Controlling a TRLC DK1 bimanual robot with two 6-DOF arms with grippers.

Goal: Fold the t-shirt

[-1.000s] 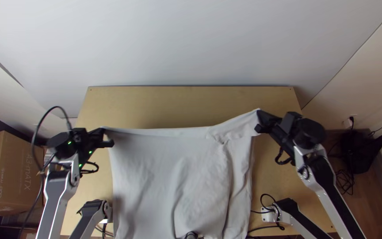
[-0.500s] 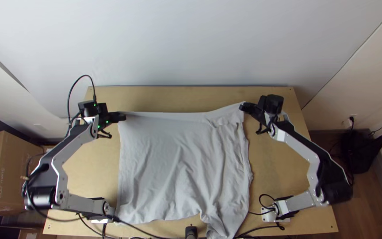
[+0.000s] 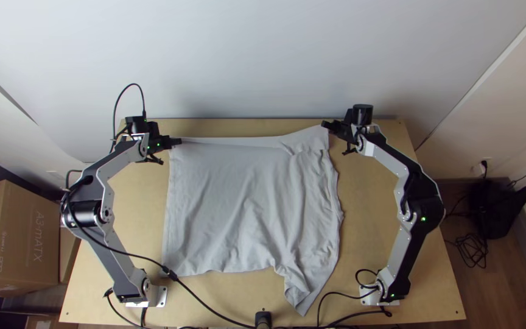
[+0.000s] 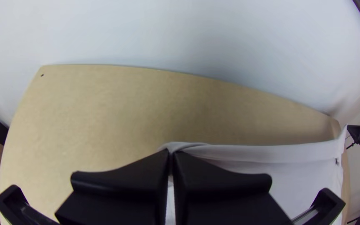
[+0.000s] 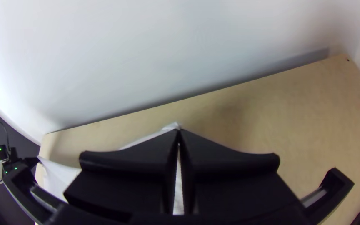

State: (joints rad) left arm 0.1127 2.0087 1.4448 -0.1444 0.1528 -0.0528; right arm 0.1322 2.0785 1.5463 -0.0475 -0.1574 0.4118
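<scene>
- Table (image 3: pixel 366 207): wooden, T-shirt (image 3: pixel 245 207) spread on its middle, wrinkled.
- T-shirt: longest line runs eleven to five o'clock; tapered end points to five.
- Left gripper (image 3: pixel 178 141): fingers clamped on eleven-o'clock corner.
- Right gripper (image 3: pixel 326 125): fingers clamped on one-o'clock corner.

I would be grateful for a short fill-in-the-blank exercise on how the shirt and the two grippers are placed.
The t-shirt lies mostly spread over the light ______ table.
Of its two far corners, the left gripper pinches the ______ one.
The right gripper has its two fingers ______ on the cloth.
A pointed part of the t-shirt juts towards the table's ______ edge.
Missing words: wooden; left; shut; near.
</scene>
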